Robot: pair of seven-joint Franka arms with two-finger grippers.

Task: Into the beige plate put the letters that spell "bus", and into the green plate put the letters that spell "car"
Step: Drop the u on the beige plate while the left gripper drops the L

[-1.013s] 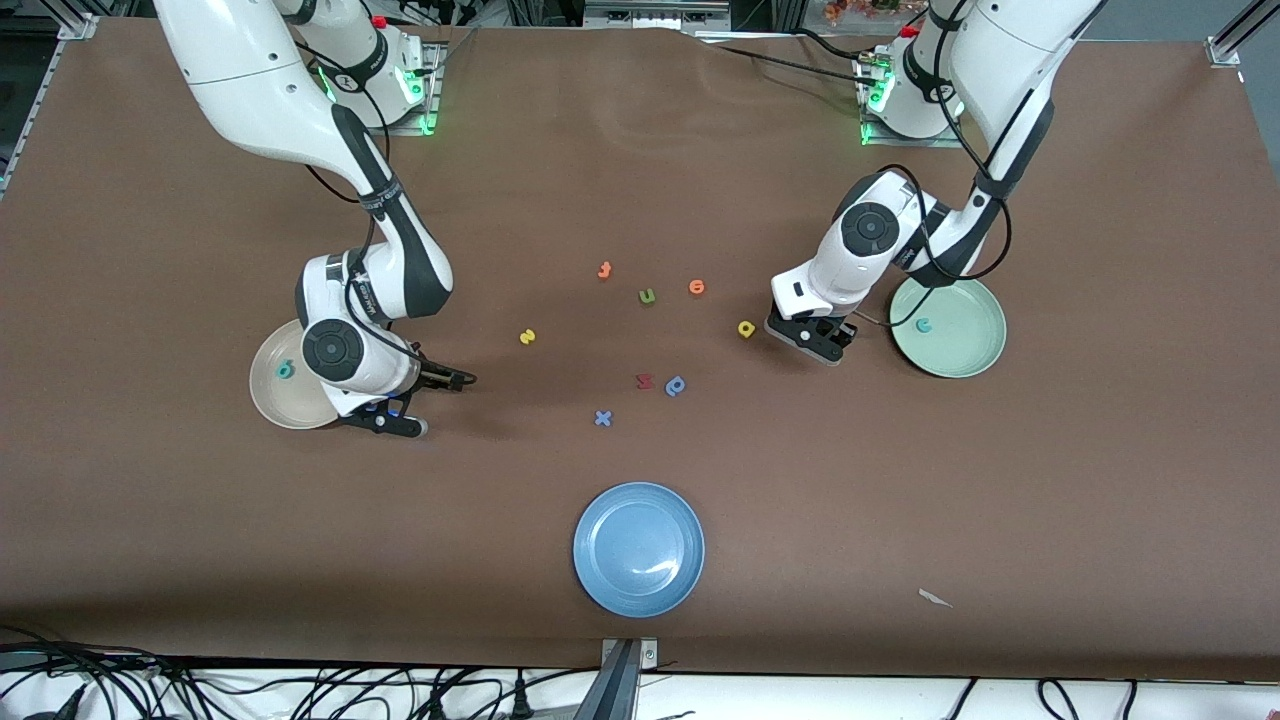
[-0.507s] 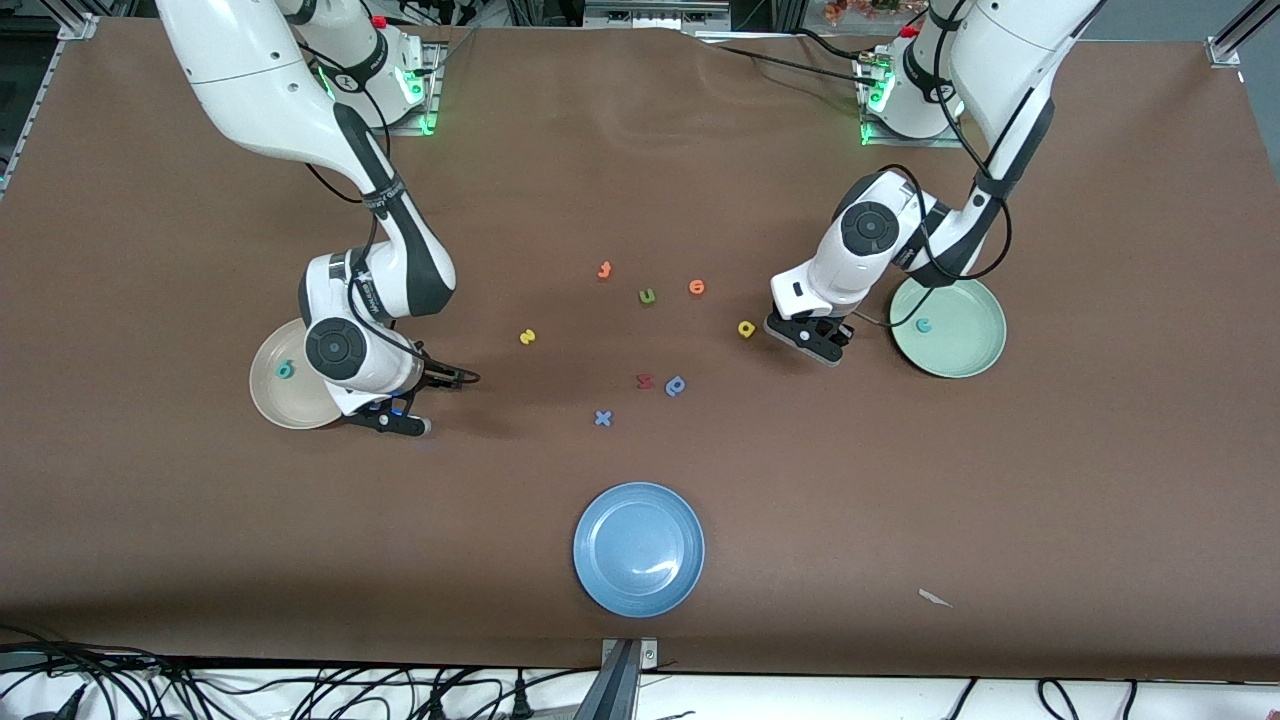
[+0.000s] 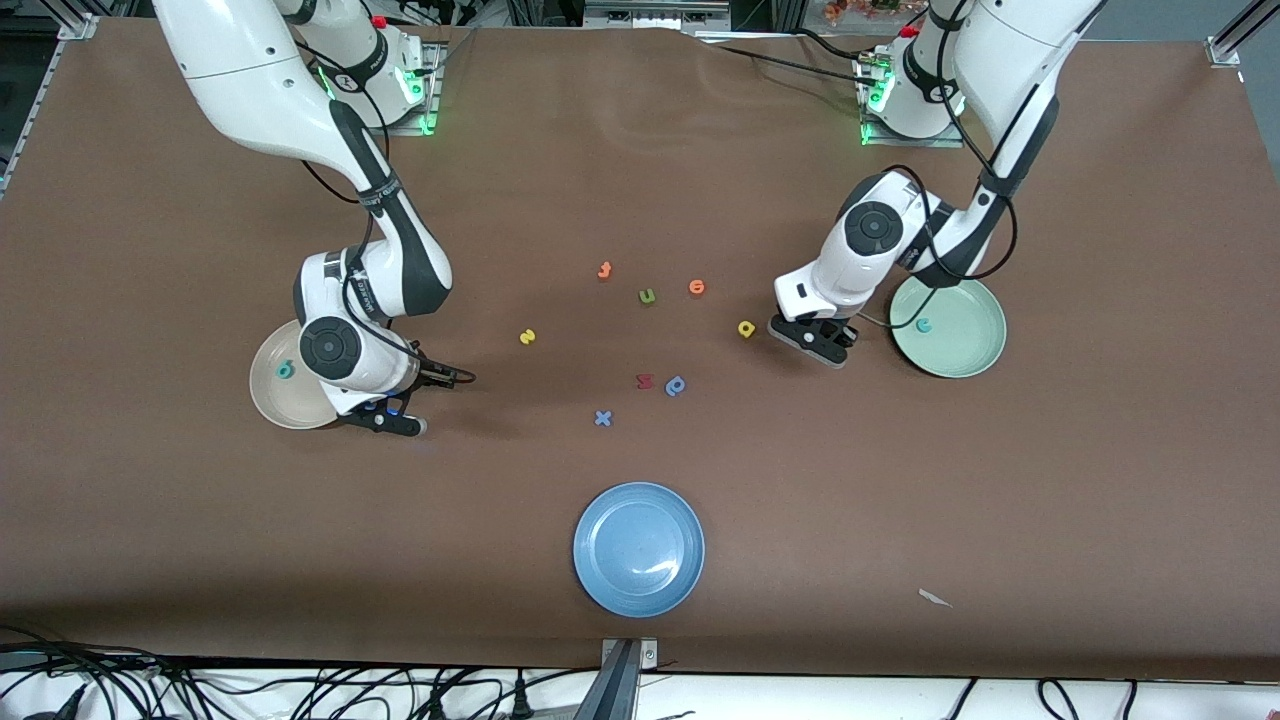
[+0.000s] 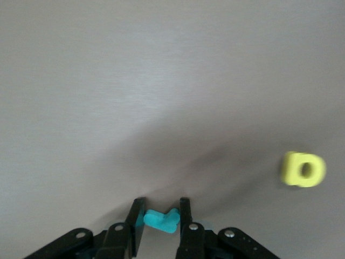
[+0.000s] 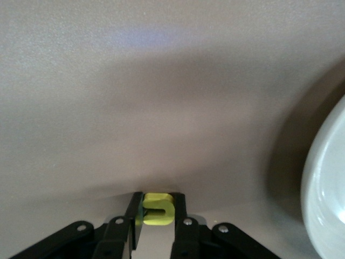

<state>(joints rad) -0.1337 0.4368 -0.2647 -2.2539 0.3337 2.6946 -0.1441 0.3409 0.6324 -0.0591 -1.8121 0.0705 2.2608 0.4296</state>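
Brown counter [image 3: 640,150]. Left end effector [image 4: 161,216] clamped on teal "r" [image 4: 161,220], low beside green plate [image 3: 975,350] w/ teal "c" [image 3: 923,324]; yellow "a" [image 3: 746,328] near. Right end effector [image 5: 157,210] pinching yellow "u" [image 5: 158,209] by beige plate [image 3: 275,395], teal "b" [image 3: 285,370] in it. Yellow "s" [image 3: 527,337] mid-counter.

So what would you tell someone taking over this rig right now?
Left gripper: shut on the teal "r", low at the table beside the green plate.
Right gripper: shut on the yellow "u", low beside the beige plate.
Done: teal "b" in beige plate, teal "c" in green plate.
Left: plate both held letters; yellow "a" and yellow "s" lie on the table.
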